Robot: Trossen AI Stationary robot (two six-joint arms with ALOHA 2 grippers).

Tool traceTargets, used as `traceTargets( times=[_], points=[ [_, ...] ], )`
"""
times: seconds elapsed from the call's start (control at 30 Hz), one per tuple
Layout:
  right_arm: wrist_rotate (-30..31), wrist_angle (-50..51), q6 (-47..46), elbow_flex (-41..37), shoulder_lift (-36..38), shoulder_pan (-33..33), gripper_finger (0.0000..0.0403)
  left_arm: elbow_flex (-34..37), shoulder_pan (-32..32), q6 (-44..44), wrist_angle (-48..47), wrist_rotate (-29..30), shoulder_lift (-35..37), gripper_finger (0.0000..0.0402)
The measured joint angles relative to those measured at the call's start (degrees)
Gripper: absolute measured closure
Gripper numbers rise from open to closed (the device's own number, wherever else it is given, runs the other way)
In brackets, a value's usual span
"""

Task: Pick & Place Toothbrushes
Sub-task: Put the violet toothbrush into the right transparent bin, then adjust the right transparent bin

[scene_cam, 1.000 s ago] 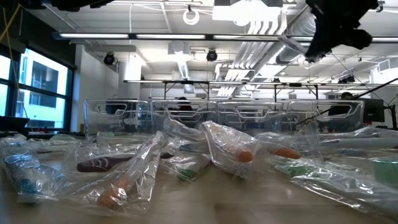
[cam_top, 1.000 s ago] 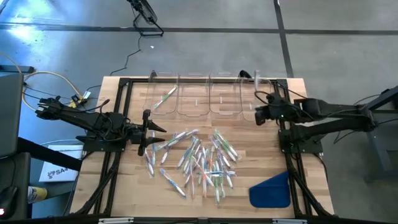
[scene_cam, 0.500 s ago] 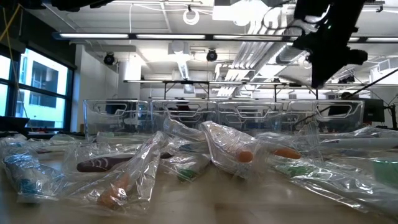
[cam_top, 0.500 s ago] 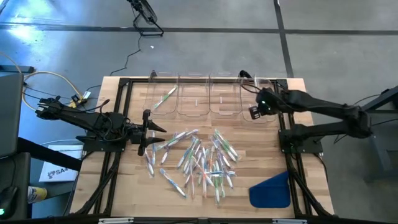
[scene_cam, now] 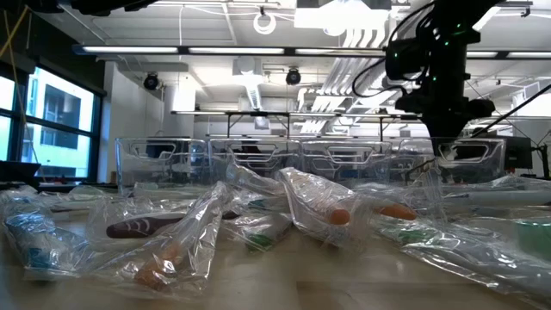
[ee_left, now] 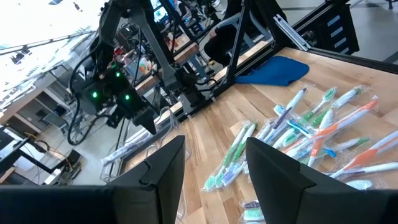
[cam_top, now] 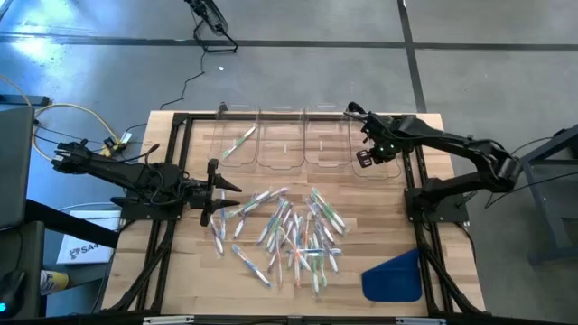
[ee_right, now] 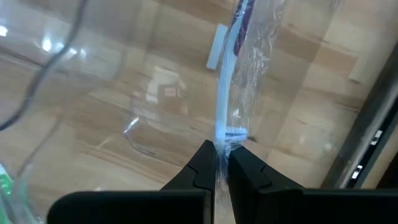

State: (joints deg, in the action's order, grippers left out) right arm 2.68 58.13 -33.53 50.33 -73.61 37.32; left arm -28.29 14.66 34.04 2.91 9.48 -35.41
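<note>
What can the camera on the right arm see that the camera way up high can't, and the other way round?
Only the right wrist view shows the right gripper pinching a wrapped toothbrush. Only the high view shows the toothbrush pile, the blue cloth and the waiting left gripper beside the pile. Both show the clear bins and the wooden table.

Right gripper [cam_top: 365, 159], pinching wrapped toothbrush [ee_right: 231, 93], swung inward over rightmost clear bin [cam_top: 372, 144].

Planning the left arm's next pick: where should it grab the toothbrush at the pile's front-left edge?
Mid-handle of that toothbrush, straight down from above, fingers across its length: it lies flat and diagonal, with bare table on its outer side.
</note>
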Motion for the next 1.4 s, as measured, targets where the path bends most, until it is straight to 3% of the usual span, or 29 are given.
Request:
traceTargets(
  times=[0.33, 0.9, 1.1, 1.4],
  points=[
    [-0.3, 0.3, 2.2, 0.0, -5.0, 1.1, 0.038, 0.0, 0.0, 0.0, 0.0, 0.0, 0.0, 0.0236],
    [2.1, -0.1, 2.7, 0.0, -5.0, 1.1, 0.0261, 0.0, 0.0, 0.0, 0.0, 0.0, 0.0, 0.0236],
    [1.7, 0.0, 4.2, 4.0, -4.6, 1.1, 0.0274, 0.0, 0.0, 0.0, 0.0, 0.0, 0.0, 0.0236],
    [-1.4, -1.7, 8.0, 13.2, -2.2, -0.5, 0.0346, 0.0, 0.0, 0.0, -0.1, 0.0, 0.0, 0.0236]
  ],
)
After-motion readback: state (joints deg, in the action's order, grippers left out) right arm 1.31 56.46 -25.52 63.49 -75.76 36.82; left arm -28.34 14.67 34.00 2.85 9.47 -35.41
